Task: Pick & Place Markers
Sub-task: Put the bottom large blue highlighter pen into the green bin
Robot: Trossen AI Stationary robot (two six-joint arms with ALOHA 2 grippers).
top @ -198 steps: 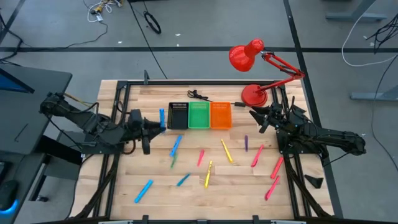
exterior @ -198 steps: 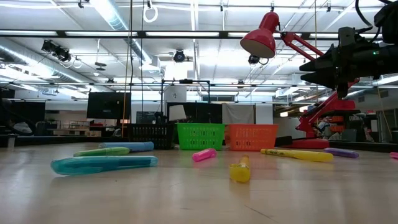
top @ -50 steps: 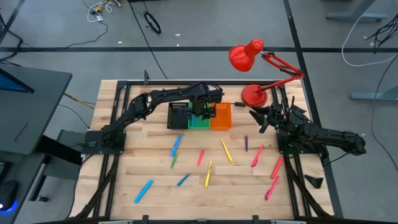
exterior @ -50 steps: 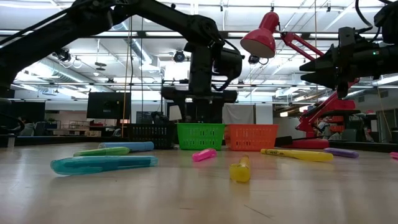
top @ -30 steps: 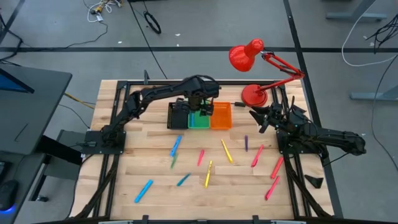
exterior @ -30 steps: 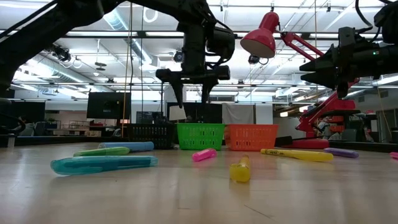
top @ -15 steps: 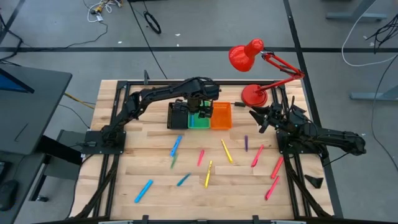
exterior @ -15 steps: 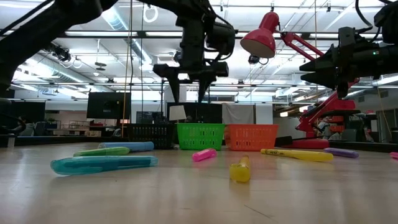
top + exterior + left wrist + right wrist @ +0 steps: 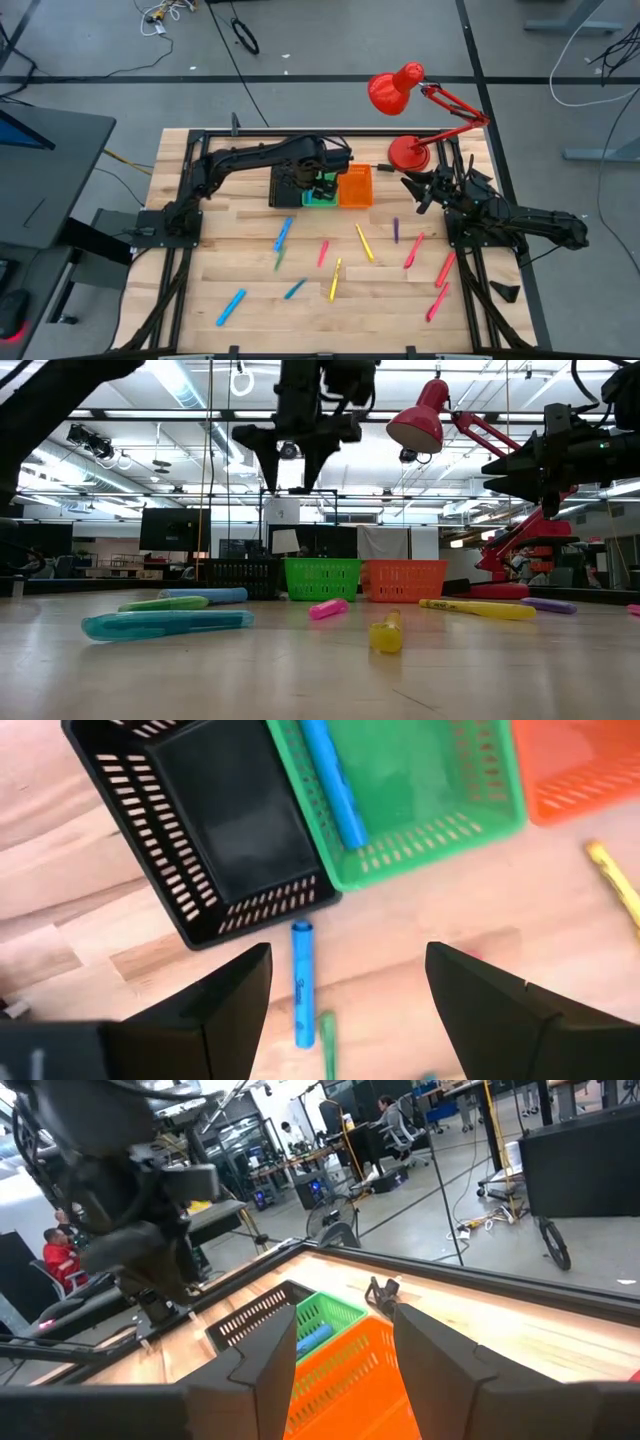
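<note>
One blue marker (image 9: 333, 782) lay inside the green bin (image 9: 480, 810), along the wall nearest the black bin (image 9: 232, 835). It was ahead of the left gripper (image 9: 345, 982), past the spread jaws and not between them. A second blue marker (image 9: 302, 984) lay on the wooden table (image 9: 60, 935) just outside the black bin, in the gap between the two fingers as the left wrist view showed it, but far below them and not touched. The tip of a green marker (image 9: 327, 1038) lay just beside it. A yellow marker (image 9: 612, 877) lay on the table to one side of the jaws, near the orange bin (image 9: 580, 765).

In the high view the left gripper (image 9: 322, 181) hung over the black bin and the green bin, holding nothing. The other markers were well apart from it on the open wood: a pink marker (image 9: 322, 252), a yellow one (image 9: 335, 279), a purple one (image 9: 396, 230), and a blue one (image 9: 231, 306) farthest away.

The right gripper (image 9: 345, 1340) waited at the table's edge beside the base of the red lamp (image 9: 408, 152). Its jaws stood apart and empty, pointing over the orange bin, with no marker between them.

In the right wrist view a person in red (image 9: 62, 1252) sat far behind the table.
</note>
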